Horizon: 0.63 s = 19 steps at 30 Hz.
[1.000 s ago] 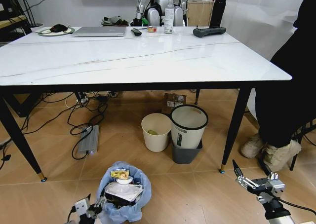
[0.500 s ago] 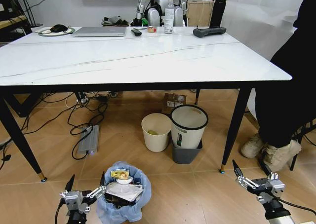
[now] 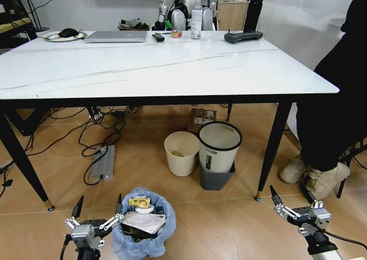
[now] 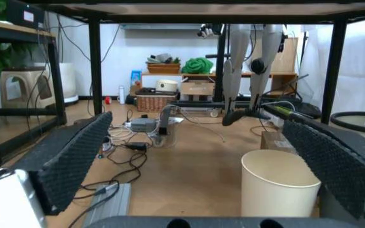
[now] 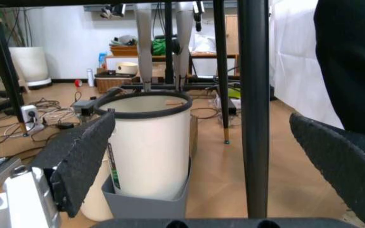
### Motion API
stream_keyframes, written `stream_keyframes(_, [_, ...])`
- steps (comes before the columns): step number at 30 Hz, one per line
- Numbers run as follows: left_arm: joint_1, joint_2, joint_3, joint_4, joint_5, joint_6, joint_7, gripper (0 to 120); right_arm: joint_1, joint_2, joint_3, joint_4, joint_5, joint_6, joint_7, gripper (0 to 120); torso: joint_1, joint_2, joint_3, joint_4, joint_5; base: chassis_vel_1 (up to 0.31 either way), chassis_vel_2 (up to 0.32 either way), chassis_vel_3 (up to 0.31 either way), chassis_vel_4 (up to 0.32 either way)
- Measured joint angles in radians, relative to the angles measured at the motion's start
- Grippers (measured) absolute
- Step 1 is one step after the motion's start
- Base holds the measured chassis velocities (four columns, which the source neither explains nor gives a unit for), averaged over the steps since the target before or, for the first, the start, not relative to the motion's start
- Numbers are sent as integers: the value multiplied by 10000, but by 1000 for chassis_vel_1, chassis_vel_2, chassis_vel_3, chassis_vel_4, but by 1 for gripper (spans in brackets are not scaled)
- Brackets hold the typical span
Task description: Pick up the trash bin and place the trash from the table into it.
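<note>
the left gripper (image 3: 97, 209) hangs low over the floor, its fingers spread apart with nothing between them, one fingertip just beside the left side of the trash bin (image 3: 142, 245). the bin stands upright on the floor, its mouth facing up, the crinkly light-blue bag puffing over the rim. inside it lies the trash (image 3: 140, 215): crumpled white paper, a white piece and a small yellowish scrap on top, dark bits beneath. the right gripper (image 3: 292, 200) hovers near the floor well to the bin's right, fingers apart and empty. farther on, under the worktop (image 3: 172, 65), a cream bin (image 3: 181, 153) holds a small pale scrap, and beside it a black-rimmed white bin in a dark grey base (image 3: 218, 154) stands touching it. the worktop carries a laptop (image 3: 116, 36), a black controller (image 3: 242, 36) and a bottle (image 3: 196, 8) along its far edge.
</note>
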Motion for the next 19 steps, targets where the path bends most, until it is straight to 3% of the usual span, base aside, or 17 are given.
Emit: stream_keyframes(19, [-10,0,0,25,-43,76,-20,100,0,0,0,-1,0,0,0,100,0,0,0,0,0,0,0,0,0])
